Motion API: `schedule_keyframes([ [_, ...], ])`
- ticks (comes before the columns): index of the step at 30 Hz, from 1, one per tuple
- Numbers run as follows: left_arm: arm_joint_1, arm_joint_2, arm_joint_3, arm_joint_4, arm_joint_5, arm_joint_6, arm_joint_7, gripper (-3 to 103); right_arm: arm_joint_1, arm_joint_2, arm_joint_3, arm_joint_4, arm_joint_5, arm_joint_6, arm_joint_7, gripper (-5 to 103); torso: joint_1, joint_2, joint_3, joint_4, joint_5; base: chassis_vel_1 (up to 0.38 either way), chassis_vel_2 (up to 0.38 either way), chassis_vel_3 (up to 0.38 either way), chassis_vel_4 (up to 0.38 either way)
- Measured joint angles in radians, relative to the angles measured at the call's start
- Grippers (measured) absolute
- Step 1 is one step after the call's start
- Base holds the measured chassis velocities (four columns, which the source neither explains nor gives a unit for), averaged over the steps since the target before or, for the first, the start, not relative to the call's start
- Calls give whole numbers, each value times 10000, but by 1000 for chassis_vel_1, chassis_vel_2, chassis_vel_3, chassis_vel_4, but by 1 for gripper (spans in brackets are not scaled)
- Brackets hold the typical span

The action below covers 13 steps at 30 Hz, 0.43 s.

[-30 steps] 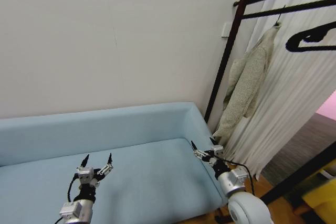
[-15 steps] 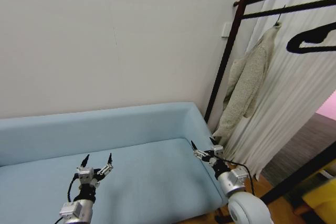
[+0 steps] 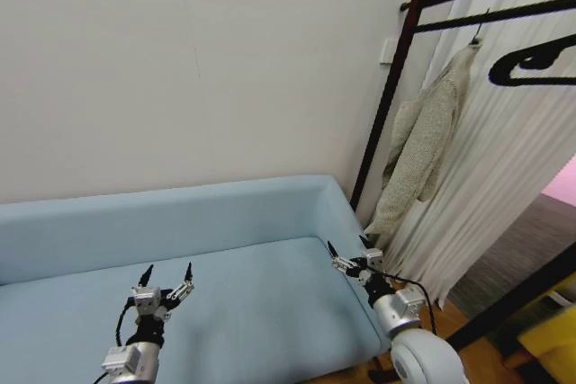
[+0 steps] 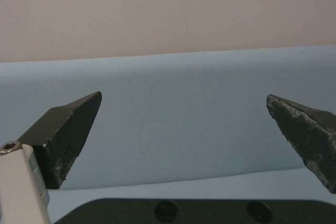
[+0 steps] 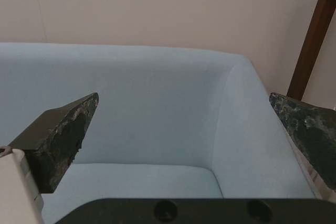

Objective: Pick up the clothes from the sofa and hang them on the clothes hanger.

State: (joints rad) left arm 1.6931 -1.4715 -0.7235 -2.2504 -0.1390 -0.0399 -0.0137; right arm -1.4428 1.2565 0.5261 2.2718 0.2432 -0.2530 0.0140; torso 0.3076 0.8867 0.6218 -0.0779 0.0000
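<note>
Well, from the head view the one garment I can make out is the cream knitted sweater [image 3: 418,146], and it is off the sofa: it hangs in the upper right of the frame from the top bar of the dark upright clothes rack [image 3: 389,87]. Its long axis slants down to the left, and its hem ends just above the sofa's armrest corner. A bare black plastic hanger [image 3: 531,65] hangs farther out toward the right edge, in front of the white pleated curtain [image 3: 504,186].

Both arms sit low over the pale blue fabric sofa [image 3: 252,294]. My left gripper [image 3: 167,274] is at the lower left of the frame, above the seat cushion, with its jaws spread wide and nothing between them. My right gripper [image 3: 347,254] is at the lower centre-right, by the seat's corner near the armrest, likewise wide and empty.

What matters for any further move is that the sweater lies up and to the right of the right gripper, its hem close beside the fingers, so the right arm is clearly the nearer one. Judging by how things lie, the hanging looks already done.
</note>
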Motion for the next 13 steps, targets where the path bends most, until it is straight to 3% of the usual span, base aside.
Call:
schedule_keyframes([
  [13, 0, 0, 0, 0, 0, 0, 1, 100, 1, -1, 0, 0, 0, 0, 0, 100, 0, 0, 0, 0, 0, 0, 0, 0, 0],
])
